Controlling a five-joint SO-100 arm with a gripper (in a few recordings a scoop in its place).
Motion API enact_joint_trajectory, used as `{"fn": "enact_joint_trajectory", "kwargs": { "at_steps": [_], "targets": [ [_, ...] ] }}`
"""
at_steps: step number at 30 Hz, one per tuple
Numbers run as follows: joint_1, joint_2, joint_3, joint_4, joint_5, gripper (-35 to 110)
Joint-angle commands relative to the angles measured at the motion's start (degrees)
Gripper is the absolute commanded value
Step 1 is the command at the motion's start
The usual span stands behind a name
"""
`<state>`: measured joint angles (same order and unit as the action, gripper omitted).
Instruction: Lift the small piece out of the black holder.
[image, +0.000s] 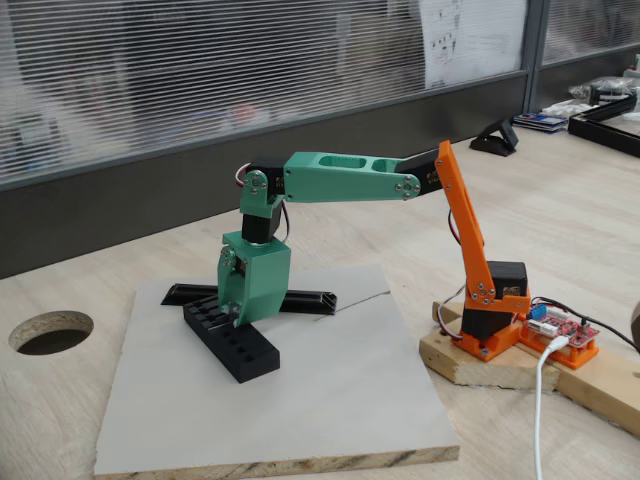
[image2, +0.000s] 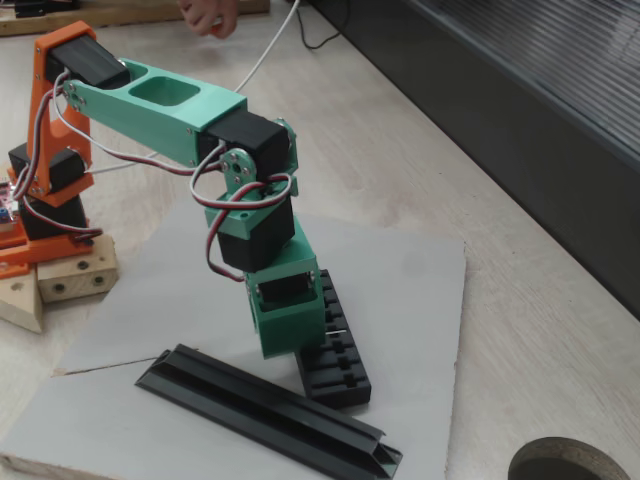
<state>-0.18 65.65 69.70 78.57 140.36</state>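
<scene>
Fingers touch the matte black holder — slotted, rectangular.

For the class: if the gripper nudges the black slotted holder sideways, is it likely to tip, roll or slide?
The black holder looks low, long and flat-bottomed on the grey board, so tipping or rolling seems unlikely. It appears to rest loose with nothing visibly fastening it, so a sideways nudge from the green gripper would probably slide or turn it.

Soft, even daylight fills both fixed views, brightest on the pale table and board. Shadows under the arm are faint and diffuse. Focus is slightly soft throughout, with mild compression grain and no harsh glare.
</scene>
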Motion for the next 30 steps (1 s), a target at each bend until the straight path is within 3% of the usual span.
{"fn": "enact_joint_trajectory", "kwargs": {
  "at_steps": [1,23,30],
  "targets": [
    [-1.41,1.67,-0.79,0.79,0.79,29],
    [-1.41,5.19,0.0,0.88,0.88,28],
    [-1.23,5.27,0.0,0.79,0.79,14]
  ]
}}
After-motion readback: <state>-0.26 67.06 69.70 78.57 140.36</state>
